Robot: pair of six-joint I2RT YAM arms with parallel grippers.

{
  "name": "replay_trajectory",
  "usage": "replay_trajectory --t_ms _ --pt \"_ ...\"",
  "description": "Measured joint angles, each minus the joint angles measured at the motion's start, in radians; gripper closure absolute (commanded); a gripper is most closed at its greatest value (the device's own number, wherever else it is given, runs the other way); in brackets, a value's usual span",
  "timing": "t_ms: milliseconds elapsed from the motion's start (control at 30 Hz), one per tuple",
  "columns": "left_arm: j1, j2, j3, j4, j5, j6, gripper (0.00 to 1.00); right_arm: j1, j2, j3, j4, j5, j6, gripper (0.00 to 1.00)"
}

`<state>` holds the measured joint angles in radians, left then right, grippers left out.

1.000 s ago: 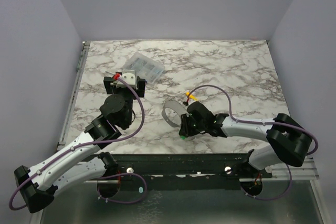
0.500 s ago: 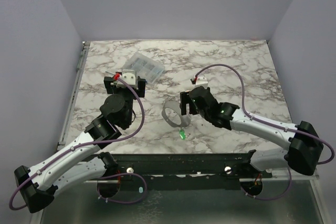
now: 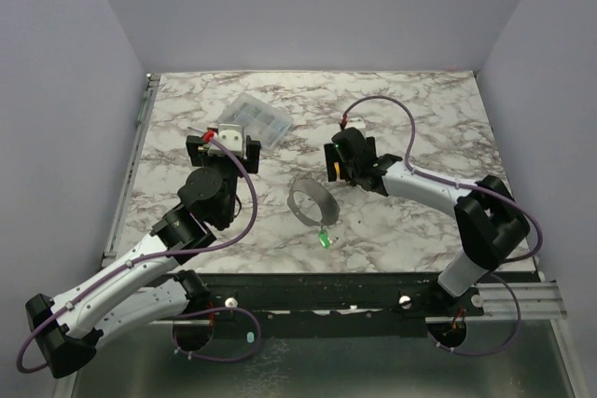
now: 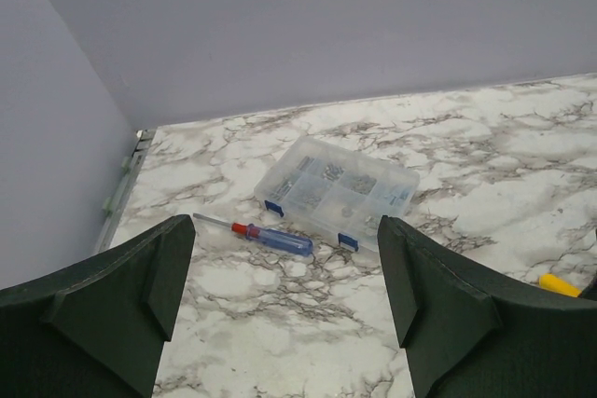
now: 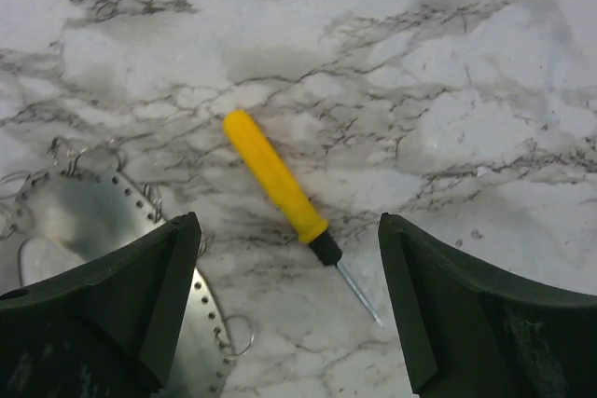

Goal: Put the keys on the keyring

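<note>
Well, my left gripper and right gripper both stand wide and empty over the grey-veined marble table, with plain lilac walls around it. A yellow screwdriver lies below the right gripper. The keyring rests just to that gripper's left, and the green key lies past it, toward my bases.

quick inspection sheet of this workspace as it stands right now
surface: marble table, no spills seen
job's things: keyring, grey band loop, mid-table; one green key just on its near side, joined or not unclear
clutter: clear compartment box; red-and-blue screwdriver beside it; yellow screwdriver
claws: left claw open, empty, facing the box; right claw open, empty, above the yellow screwdriver
cables: left arm's purple cable; right arm's purple cable
surroundings: plain pale walls; nothing else seen
</note>
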<state>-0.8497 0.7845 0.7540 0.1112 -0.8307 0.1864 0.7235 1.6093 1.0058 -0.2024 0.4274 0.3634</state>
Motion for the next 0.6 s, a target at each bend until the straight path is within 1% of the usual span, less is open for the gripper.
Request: replay_trajectory --t_ms 67,133,267,367,467,567,600 --pt "0.0 0.0 -0.001 0.0 0.001 0.0 0.14 -0.04 0.053 0.045 0.002 -0.022 -0.027 0.14" --pt "0.0 0.0 -0.004 0.0 0.002 0.0 0.11 -0.058 0.094 0.078 0.007 -0.035 -0.05 0.13" --pt "0.0 0.02 -0.015 0.019 0.002 0.008 0.1 -0.055 0.097 0.08 0.019 -0.081 -0.07 0.12" --pt "0.0 0.061 -0.015 0.016 0.006 0.008 0.1 -0.05 0.051 0.061 0.04 -0.113 -0.069 0.1" --pt "0.003 0.074 -0.015 0.013 0.02 0.008 0.1 -0.05 -0.031 0.035 0.064 -0.138 -0.068 0.09" --pt "0.003 0.072 -0.015 0.014 0.026 0.008 0.1 -0.05 -0.12 0.002 0.111 -0.156 -0.069 0.01" --pt "0.004 0.072 -0.015 0.014 0.028 0.008 0.1 -0.05 -0.144 -0.01 0.132 -0.161 -0.068 0.0"
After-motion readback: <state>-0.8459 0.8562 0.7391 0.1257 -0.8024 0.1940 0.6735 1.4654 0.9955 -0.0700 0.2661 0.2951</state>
